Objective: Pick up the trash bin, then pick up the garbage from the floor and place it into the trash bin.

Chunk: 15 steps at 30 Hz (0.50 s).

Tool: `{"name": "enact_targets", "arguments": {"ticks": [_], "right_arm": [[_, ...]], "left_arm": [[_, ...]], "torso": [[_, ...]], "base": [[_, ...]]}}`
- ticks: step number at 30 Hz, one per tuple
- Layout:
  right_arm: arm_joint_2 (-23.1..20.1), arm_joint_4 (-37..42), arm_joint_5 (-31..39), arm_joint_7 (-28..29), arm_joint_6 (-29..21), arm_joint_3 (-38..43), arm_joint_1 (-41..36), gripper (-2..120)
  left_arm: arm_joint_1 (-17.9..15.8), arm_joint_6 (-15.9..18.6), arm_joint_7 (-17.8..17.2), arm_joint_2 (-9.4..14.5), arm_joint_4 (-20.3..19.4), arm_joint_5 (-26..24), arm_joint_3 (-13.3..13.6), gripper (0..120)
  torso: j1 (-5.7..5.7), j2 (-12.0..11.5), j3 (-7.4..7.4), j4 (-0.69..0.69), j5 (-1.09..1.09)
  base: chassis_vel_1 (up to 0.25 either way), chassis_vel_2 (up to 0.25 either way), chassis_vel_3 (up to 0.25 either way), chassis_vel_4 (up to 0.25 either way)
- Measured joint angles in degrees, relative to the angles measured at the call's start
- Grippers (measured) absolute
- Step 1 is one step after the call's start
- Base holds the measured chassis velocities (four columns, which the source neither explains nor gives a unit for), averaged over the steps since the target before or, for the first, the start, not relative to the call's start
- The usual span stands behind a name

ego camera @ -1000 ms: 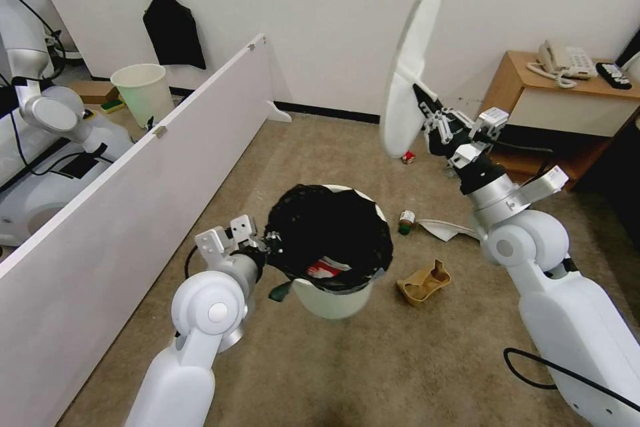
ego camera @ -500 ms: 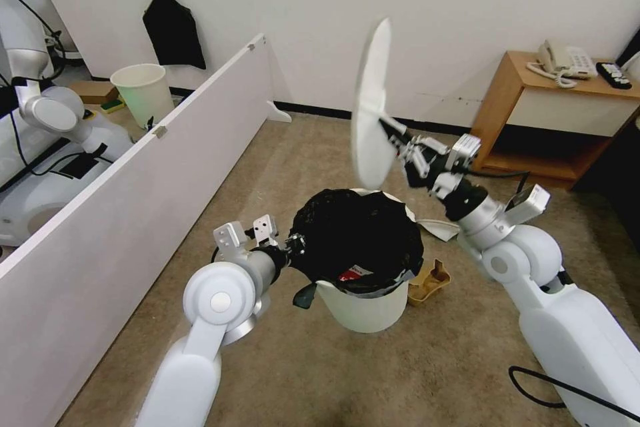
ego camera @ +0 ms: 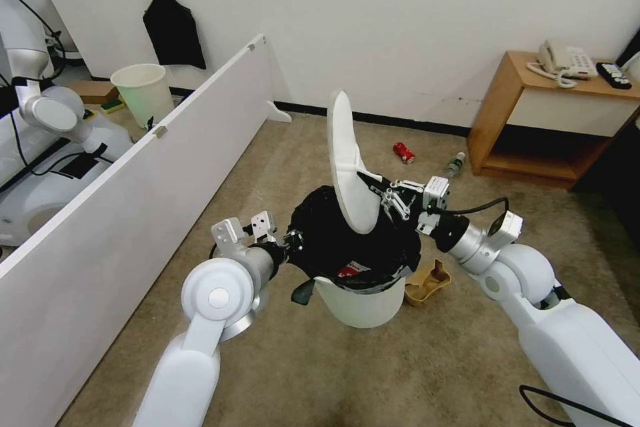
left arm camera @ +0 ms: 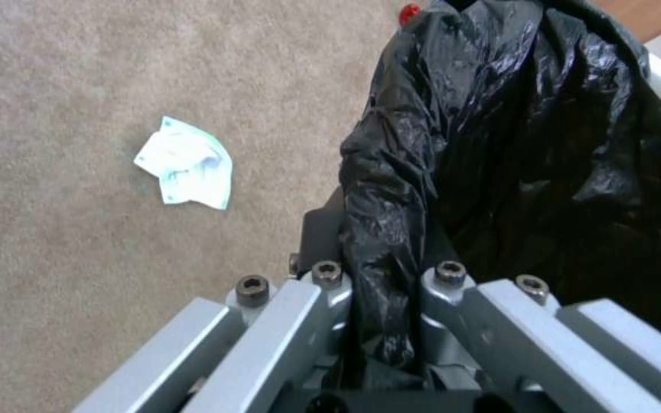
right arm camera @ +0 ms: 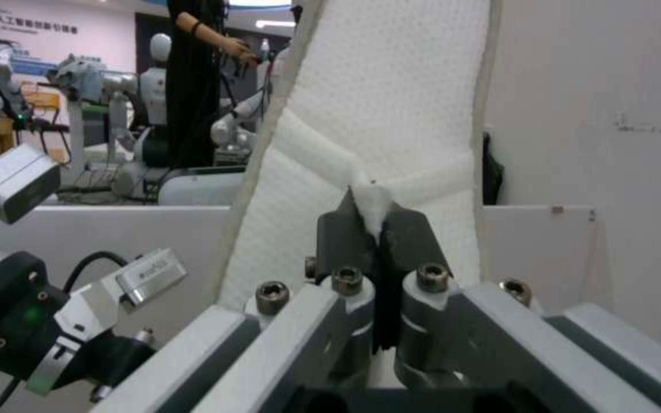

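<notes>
Since the earlier frame my right gripper (ego camera: 381,193) had swung the white slipper (ego camera: 347,160) in from the right and down, so its lower end hung over the mouth of the trash bin (ego camera: 360,303), long axis near upright. That gripper was pinching the slipper's strap, while my left gripper (ego camera: 288,241) was clamped on the bin's black liner at the near-left rim, holding it off the floor. I counted one slipper held, one red can (ego camera: 403,153), one bottle (ego camera: 455,164), one brown cup carrier (ego camera: 427,282), one tissue (left arm camera: 185,163).
</notes>
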Motion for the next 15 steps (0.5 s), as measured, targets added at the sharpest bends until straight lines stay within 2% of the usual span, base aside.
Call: {"name": "enact_targets", "arguments": {"ticks": [6, 7, 8, 10, 12, 14, 15], "right_arm": [[0.31, 0.0, -0.26, 1.76, 0.0, -0.08, -0.16, 0], [0.55, -0.06, -0.52, 2.59, -0.03, -0.08, -0.1, 8], [0.55, -0.06, -0.52, 2.59, -0.03, -0.08, -0.1, 8], [0.72, -0.19, -0.71, 3.36, -0.15, -0.07, 0.11, 19], [0.73, -0.19, -0.79, 3.55, -0.19, -0.06, 0.15, 23], [0.73, -0.2, -0.92, 3.81, -0.28, -0.05, 0.16, 33], [0.73, -0.2, -0.92, 3.81, -0.28, -0.05, 0.16, 33]], "left_arm": [[-0.03, -0.12, 0.33, -0.01, 0.04, 0.62, -0.02, 4], [-0.03, -0.19, 0.55, 0.05, 0.04, 0.88, -0.04, 4], [-0.03, -0.19, 0.55, 0.05, 0.04, 0.88, -0.04, 4], [0.01, -0.31, 0.68, 0.08, 0.04, 1.04, -0.07, 4], [0.04, -0.35, 0.72, 0.07, 0.04, 1.1, -0.07, 4], [0.17, -0.38, 0.75, 0.02, 0.02, 1.19, -0.07, 4], [0.17, -0.38, 0.75, 0.02, 0.02, 1.19, -0.07, 4]], "torso": [[0.0, 0.0, 0.0, 0.0, 0.0], [0.0, 0.0, 0.0, 0.0, 0.0], [0.0, 0.0, 0.0, 0.0, 0.0], [0.0, 0.0, 0.0, 0.01, 0.0], [0.0, 0.0, 0.0, 0.0, 0.0], [0.0, 0.0, 0.0, 0.0, 0.0], [0.0, 0.0, 0.0, 0.0, 0.0]], "base": [[0.0, 0.0, 0.0, 0.0], [0.0, 0.0, 0.0, 0.0], [0.0, 0.0, 0.0, 0.0], [0.0, 0.0, 0.0, 0.0], [0.0, 0.0, 0.0, 0.0], [0.0, 0.0, 0.0, 0.0], [0.0, 0.0, 0.0, 0.0]]}}
